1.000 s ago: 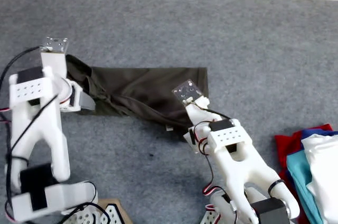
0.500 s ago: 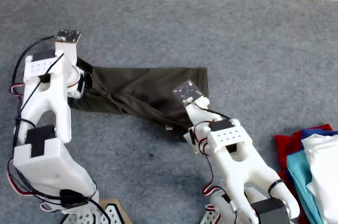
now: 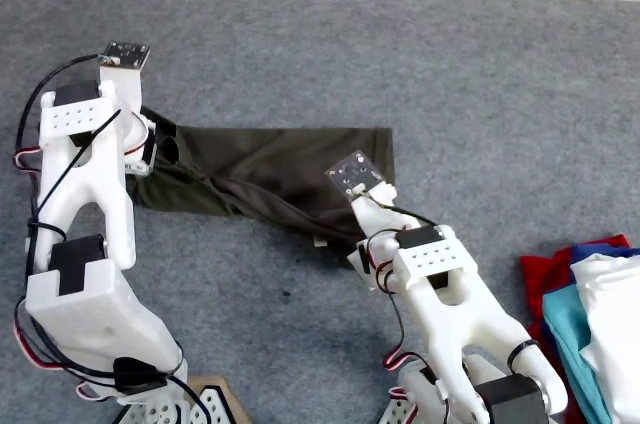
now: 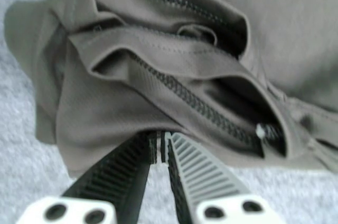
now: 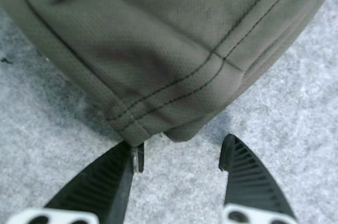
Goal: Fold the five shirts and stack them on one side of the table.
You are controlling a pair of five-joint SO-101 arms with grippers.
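Olive shirt (image 3: 280, 169): it lies on the grey worktop (image 3: 480, 74) as a long band, rumpled at my left end and flatter toward the middle.
Left fingers (image 4: 160, 147): pressed together on a fold at the shirt's rumpled end. The cloth bunches just past the tips, and a dark toothed zipper (image 4: 200, 105) runs across it.
Right fingers (image 5: 179, 146): spread wide and low over the worktop at the shirt's double-stitched hem (image 5: 174, 84). The hem corner sits just ahead of the gap with one tip right beside its edge, and I hold nothing here.
Left arm (image 3: 80, 174): it stands over the shirt's bunched end.
Right arm (image 3: 430, 274): its wrist is over the shirt's near edge, toward the middle of the worktop.
Other shirts (image 3: 590, 314): red, blue, teal and white, piled together at the worktop's edge on my right side, well apart from the olive one.
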